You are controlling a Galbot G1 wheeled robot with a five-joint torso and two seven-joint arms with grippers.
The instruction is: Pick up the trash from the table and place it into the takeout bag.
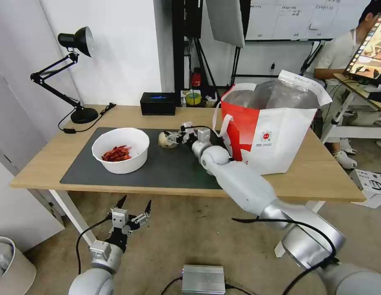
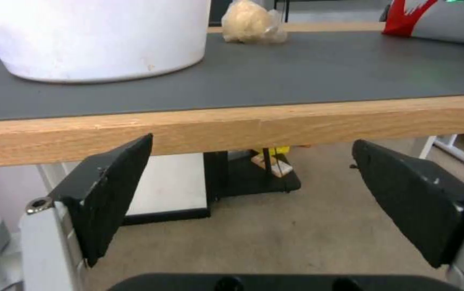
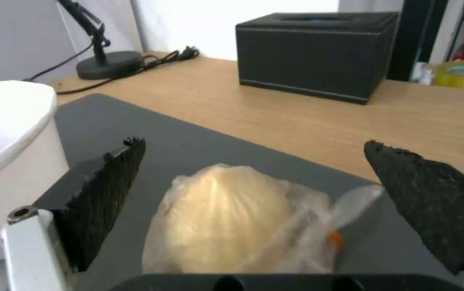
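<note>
On the dark grey mat [image 1: 166, 168] of the worktop [image 1: 116, 114], the right claw [image 1: 171, 138] is reaching low with its fingers spread apart on either side of the balled plastic wrap [image 3: 232, 222], probably so it can close around it. Just beside it, the white bowl [image 1: 121, 149] is sitting with red scraps inside. Past the arm, the takeout bag [image 1: 272, 135] is standing with its foil mouth gaping, ready to receive trash. Below the worktop's front edge, the left claw [image 1: 135, 209] is waiting, fingers apart.
</note>
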